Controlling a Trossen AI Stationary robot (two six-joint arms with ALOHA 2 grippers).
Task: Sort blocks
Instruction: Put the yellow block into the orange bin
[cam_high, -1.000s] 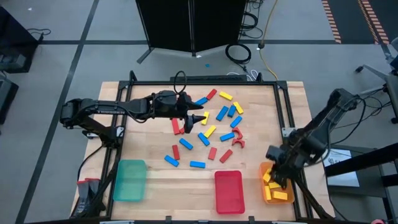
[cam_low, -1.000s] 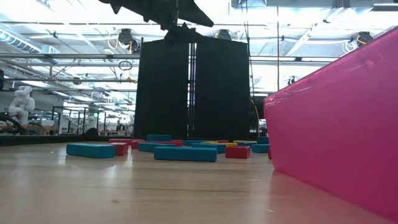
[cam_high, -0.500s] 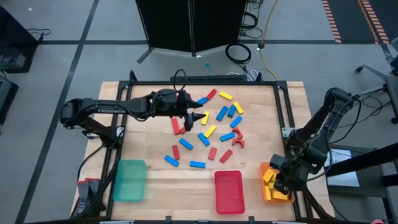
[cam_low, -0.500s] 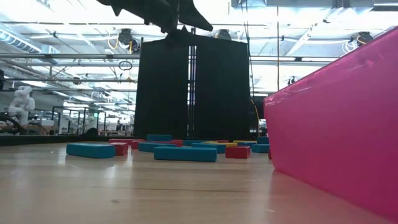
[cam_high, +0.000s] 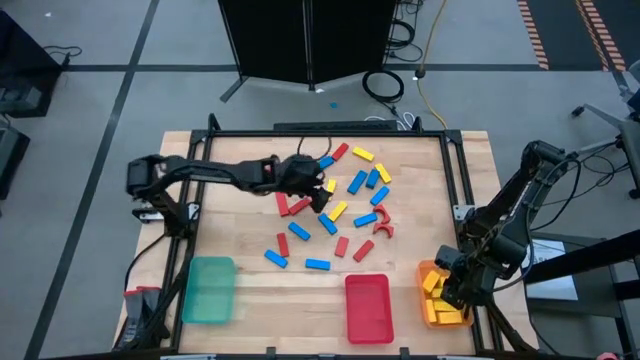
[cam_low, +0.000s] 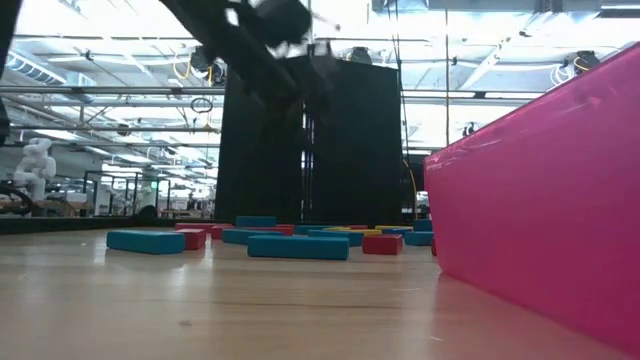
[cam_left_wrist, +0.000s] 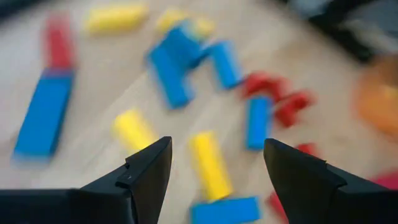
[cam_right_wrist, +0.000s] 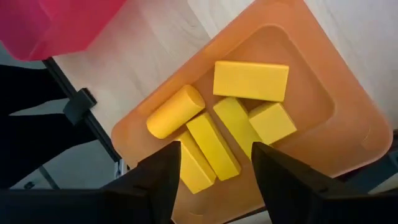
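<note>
Red, blue and yellow blocks (cam_high: 340, 215) lie scattered flat on the middle of the wooden table; the low view shows them (cam_low: 298, 246) from the side. My left gripper (cam_high: 322, 198) hovers open over this scatter, tipped down. In its wrist view its fingers (cam_left_wrist: 216, 149) frame a yellow block (cam_left_wrist: 210, 163) lying below, without touching it. My right gripper (cam_high: 452, 290) stands open above the orange tray (cam_high: 440, 302) at the near right. Several yellow blocks (cam_right_wrist: 250, 79) lie in that tray (cam_right_wrist: 339, 106), and nothing sits between the fingers (cam_right_wrist: 216, 152).
A green tray (cam_high: 209, 290) sits at the near left and a red tray (cam_high: 367, 307) at the near middle; the red tray's pink wall (cam_low: 540, 210) fills the right of the low view. A dark metal frame (cam_high: 455, 170) borders the table.
My left gripper has sunk toward the blocks and tipped downward, most of it in the last half second. My right gripper has shifted a little toward the near edge over the orange tray. No block on the table has moved.
</note>
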